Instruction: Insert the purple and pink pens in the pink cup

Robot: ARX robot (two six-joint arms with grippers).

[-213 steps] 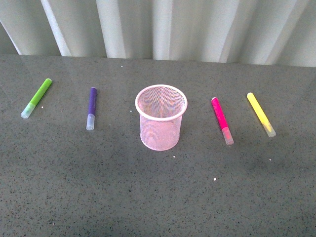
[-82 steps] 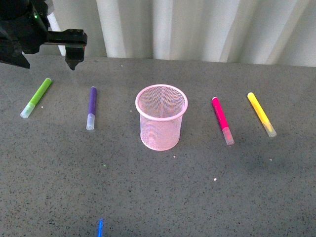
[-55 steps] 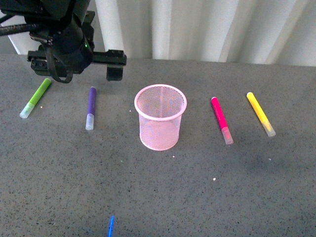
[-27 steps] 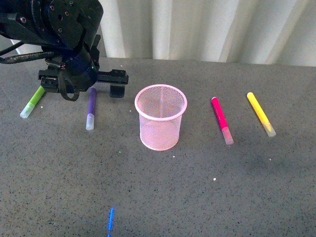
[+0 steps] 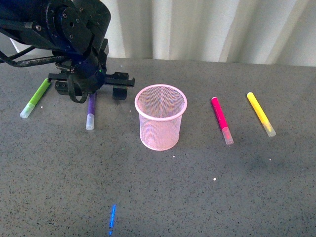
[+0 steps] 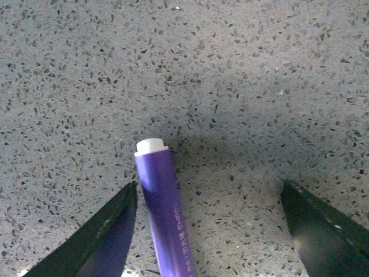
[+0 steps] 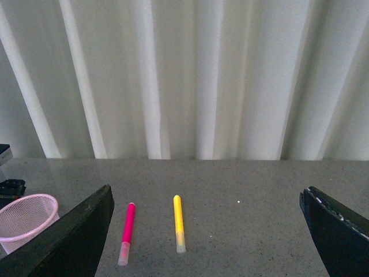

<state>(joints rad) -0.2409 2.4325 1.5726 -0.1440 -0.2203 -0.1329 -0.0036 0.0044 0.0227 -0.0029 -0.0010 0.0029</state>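
A green marker (image 5: 33,100) lies at the left of the grey table (image 5: 197,187). A yellow marker (image 5: 261,114) lies at the right. A white curtain (image 5: 207,29) hangs along the top.

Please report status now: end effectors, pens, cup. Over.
Left end effector open, straddling purple pen. Right end effector open, empty. Pink pen on table right of pink cup; cup empty. Nothing blocks cup.

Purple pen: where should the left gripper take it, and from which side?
Take the purple pen on its coloured barrel, short of the clear cap, from straight above. It lies flat on the table, so only its long sides are free. The open left gripper straddles it, but the pen sits near one of the jaws; centre before closing.
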